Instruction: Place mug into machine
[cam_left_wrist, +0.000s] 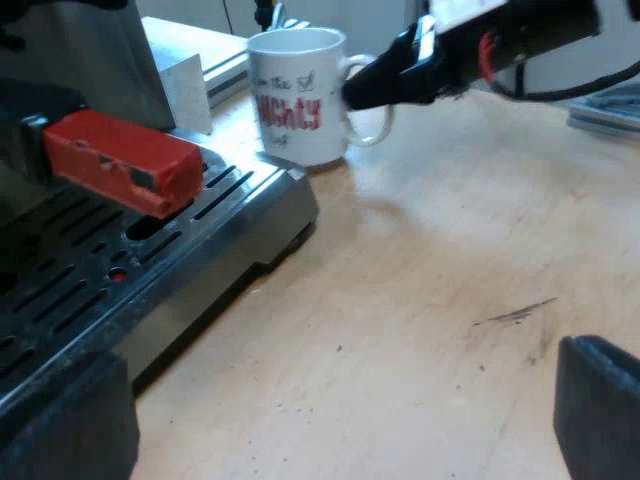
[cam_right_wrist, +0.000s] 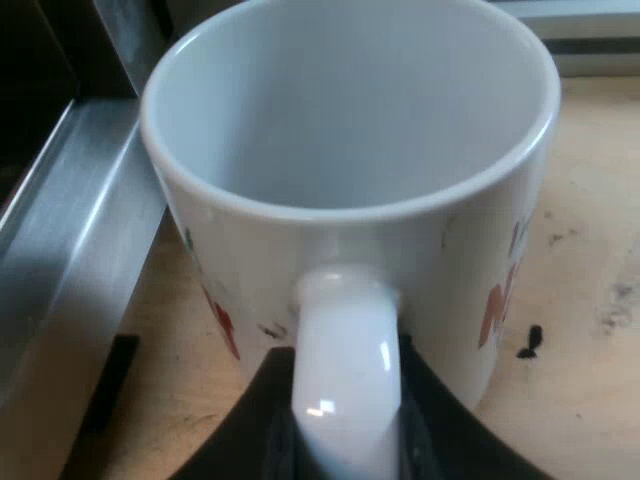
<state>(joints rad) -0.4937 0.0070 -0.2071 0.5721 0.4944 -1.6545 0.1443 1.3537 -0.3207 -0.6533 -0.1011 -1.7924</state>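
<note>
White mug (cam_left_wrist: 297, 95) with red lettering stands upright and empty on the wooden table (cam_left_wrist: 430, 300), just beside the corner of the machine (cam_left_wrist: 265, 215), not on its slotted tray (cam_left_wrist: 90, 280). The right gripper (cam_right_wrist: 345, 420) is clamped on the mug's handle (cam_right_wrist: 345, 340), a black finger (cam_right_wrist: 255, 425) pressed to either side of it. The red handle end (cam_left_wrist: 120, 160) juts out over the tray. The left gripper (cam_left_wrist: 330, 415) hangs low near the tray's edge, its fingers wide apart and holding nothing.
</note>
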